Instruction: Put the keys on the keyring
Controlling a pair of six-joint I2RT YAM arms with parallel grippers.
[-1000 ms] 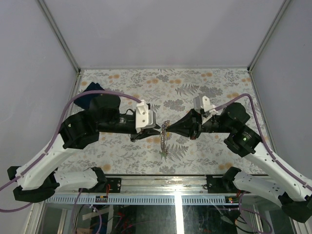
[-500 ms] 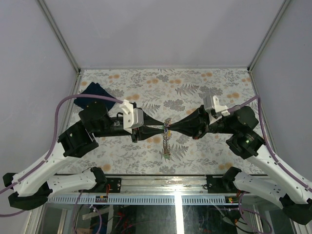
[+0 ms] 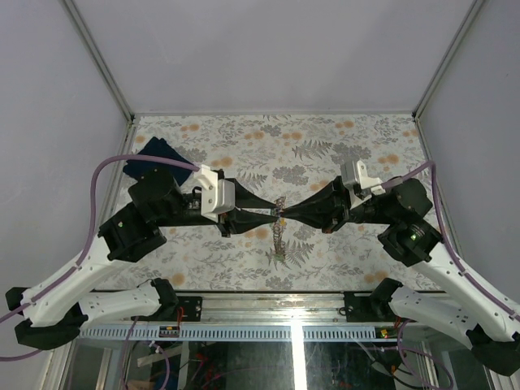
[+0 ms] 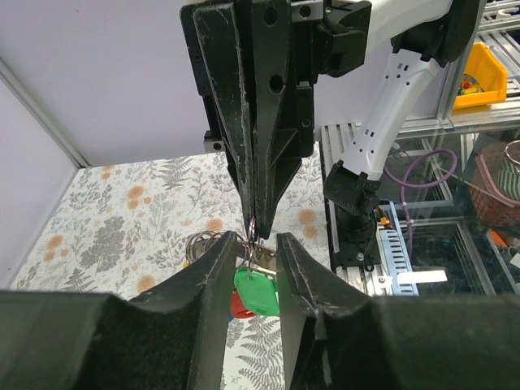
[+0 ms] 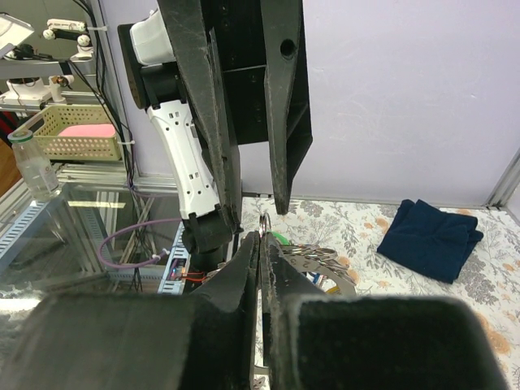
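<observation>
My right gripper (image 3: pixel 286 214) is shut on the thin silvery keyring (image 5: pixel 264 221) and holds it above the middle of the floral table (image 3: pixel 341 154). Keys with a green tag (image 4: pixel 257 291) and a red tag (image 4: pixel 236 305) hang under it, with more rings (image 5: pixel 318 258) and a chain (image 3: pixel 277 244) dangling. My left gripper (image 4: pixel 256 240) faces the right one tip to tip. Its jaws stand open on either side of the green tag, just below the held ring. In the top view the left gripper (image 3: pixel 270 215) nearly touches the right one.
A dark blue folded cloth (image 3: pixel 153 154) lies at the table's far left, also in the right wrist view (image 5: pixel 431 237). Grey walls close in the table. Off the table's near edge are a metal rail (image 3: pixel 268 329), a yellow bin (image 4: pixel 481 77) and a basket (image 5: pixel 69 130).
My left arm has swung up and rolled, bringing its tip level with the right gripper at the ring. The right gripper has shifted slightly up with the ring. Little has moved over the last half second.
</observation>
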